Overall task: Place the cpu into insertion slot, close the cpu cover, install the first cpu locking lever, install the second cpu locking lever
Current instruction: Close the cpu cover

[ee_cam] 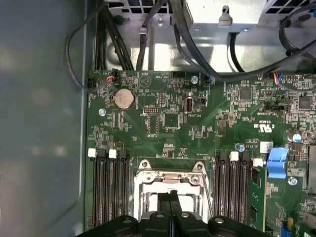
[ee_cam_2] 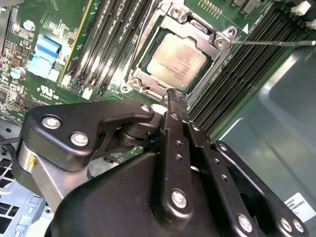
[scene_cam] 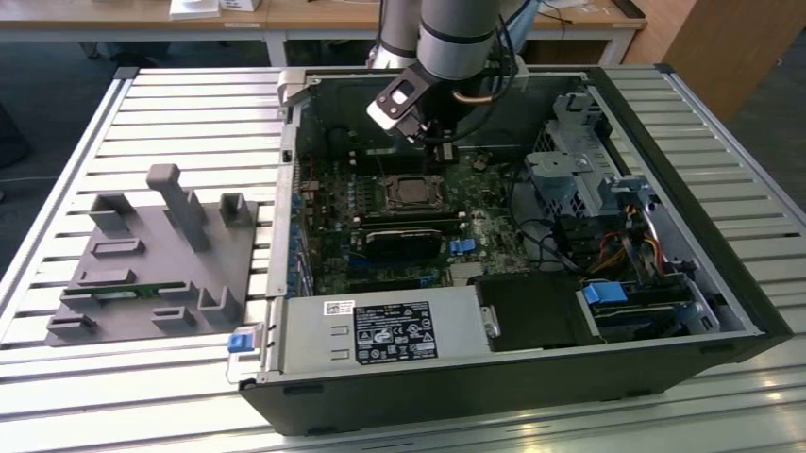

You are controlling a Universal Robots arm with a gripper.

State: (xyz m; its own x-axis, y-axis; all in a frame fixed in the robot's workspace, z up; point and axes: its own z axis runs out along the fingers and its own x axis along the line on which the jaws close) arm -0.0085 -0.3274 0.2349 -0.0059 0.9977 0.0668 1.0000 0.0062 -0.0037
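Since the cpu [ee_cam_2: 177, 61] is already seated in the insertion slot [scene_cam: 410, 192] and the cpu cover [ee_cam_2: 219, 43] is laid flat around it, nothing is carried by the gripper [ee_cam_2: 174, 96], whose fingers are pressed together into one narrow tip. That tip is held low at the socket's edge, just beside the cover frame, a posture judged suited to pushing a thin part rather than grasping one. A locking lever [ee_cam_2: 276, 43] is seen sticking out from the socket's corner over the memory slots [ee_cam_2: 247, 74], apparently not yet latched.
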